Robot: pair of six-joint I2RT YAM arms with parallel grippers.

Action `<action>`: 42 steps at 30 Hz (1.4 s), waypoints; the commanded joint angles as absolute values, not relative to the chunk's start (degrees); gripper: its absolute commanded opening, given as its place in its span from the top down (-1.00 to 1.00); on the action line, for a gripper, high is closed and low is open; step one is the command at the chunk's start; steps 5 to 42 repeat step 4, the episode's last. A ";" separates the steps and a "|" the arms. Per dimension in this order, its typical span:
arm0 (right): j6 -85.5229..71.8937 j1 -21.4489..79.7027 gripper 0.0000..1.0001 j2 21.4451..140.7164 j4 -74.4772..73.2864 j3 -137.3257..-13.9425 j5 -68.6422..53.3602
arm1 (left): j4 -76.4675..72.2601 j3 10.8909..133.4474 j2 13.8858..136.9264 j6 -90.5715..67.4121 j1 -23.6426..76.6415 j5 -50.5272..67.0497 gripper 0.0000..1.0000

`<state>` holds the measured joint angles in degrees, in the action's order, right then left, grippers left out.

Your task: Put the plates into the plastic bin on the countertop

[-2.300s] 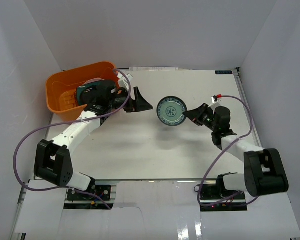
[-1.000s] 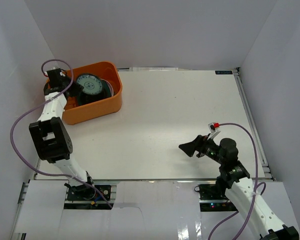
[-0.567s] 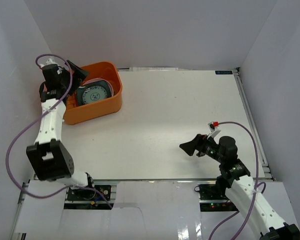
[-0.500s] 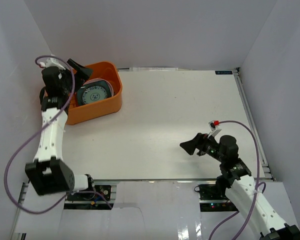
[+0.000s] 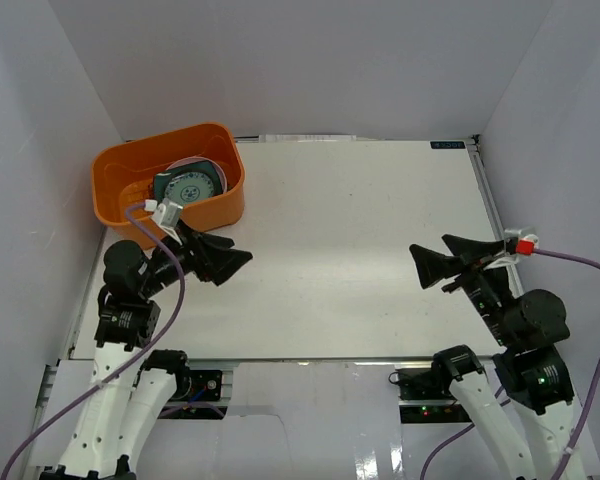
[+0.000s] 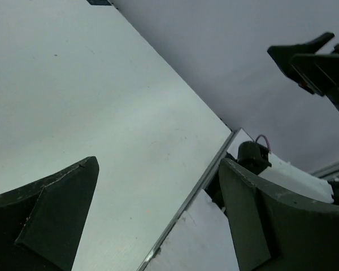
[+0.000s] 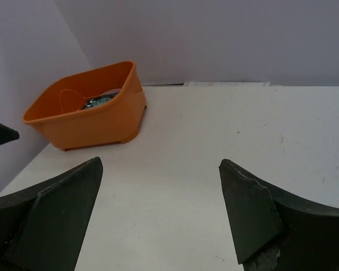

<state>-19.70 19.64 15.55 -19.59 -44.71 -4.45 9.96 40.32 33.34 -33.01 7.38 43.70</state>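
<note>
The orange plastic bin [image 5: 130,175] stands at the far left corner of the white countertop [image 5: 360,220]. Inside it a small teal patterned round plate [image 5: 188,186] leans on other plates that are mostly hidden. My left gripper [image 5: 225,258] hangs open and empty just in front of the bin, pointing right. At the right side my right gripper [image 5: 430,248] is open and empty above the countertop, pointing left. In the right wrist view the bin [image 7: 90,113] lies far off to the left, with the plate's rim [image 7: 99,100] showing and nothing between the open fingers [image 7: 56,209].
White walls close in the countertop on three sides. The left wrist view looks across bare countertop [image 6: 101,101] to its near edge, the right arm's base [image 6: 251,158] and the right gripper [image 6: 308,53] high up.
My left gripper let go of the teal patterned plate in the bin, opened wide and pulled back towards its base. The right arm lifted and drew back to the right.
</note>
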 commanded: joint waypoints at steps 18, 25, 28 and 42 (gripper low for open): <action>-16.61 19.95 -0.80 14.24 -24.44 -41.57 -2.54 | 10.20 41.30 31.72 -28.12 11.07 48.52 -0.96; -16.61 19.95 -0.80 14.24 -24.44 -41.57 -2.54 | 10.20 41.30 31.72 -28.12 11.07 48.52 -0.96; -16.61 19.95 -0.80 14.24 -24.44 -41.57 -2.54 | 10.20 41.30 31.72 -28.12 11.07 48.52 -0.96; -16.61 19.95 -0.80 14.24 -24.44 -41.57 -2.54 | 10.20 41.30 31.72 -28.12 11.07 48.52 -0.96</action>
